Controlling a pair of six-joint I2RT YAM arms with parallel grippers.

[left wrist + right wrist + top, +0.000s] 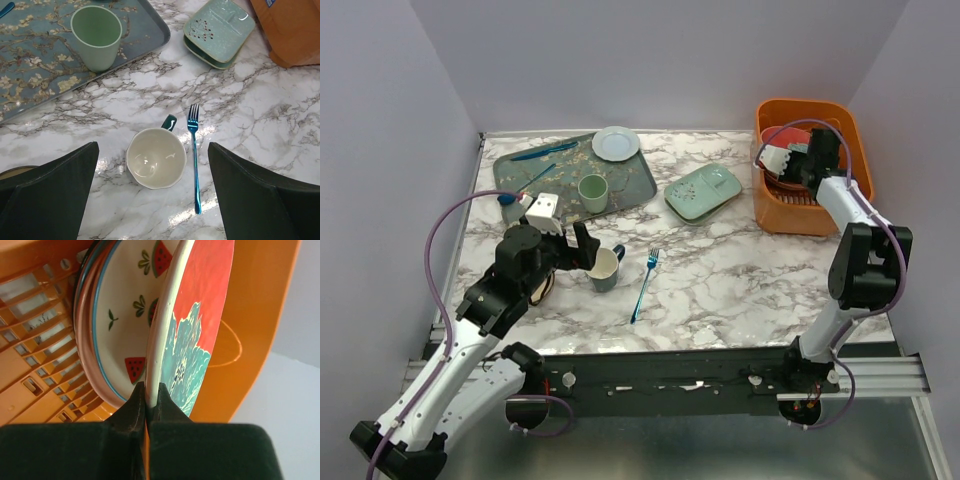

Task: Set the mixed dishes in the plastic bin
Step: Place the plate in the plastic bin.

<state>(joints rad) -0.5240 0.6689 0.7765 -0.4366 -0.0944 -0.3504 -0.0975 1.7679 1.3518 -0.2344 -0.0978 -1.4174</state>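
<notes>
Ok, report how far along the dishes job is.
Done: watermelon plate stands in the bin. In hand: right gripper, shut on the red plate, holds it inside the bin; left gripper hangs open over the mug. Remaining: mug, green dish, cup and white plate.

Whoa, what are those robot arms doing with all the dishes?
They are packing dishes into the orange bin. The right gripper pinches the rim of a red plate with a teal flower, on edge inside the bin beside a watermelon plate. The left gripper hangs open over a mug next to a blue fork on the marble table. A pale-green divided dish lies on the table.
</notes>
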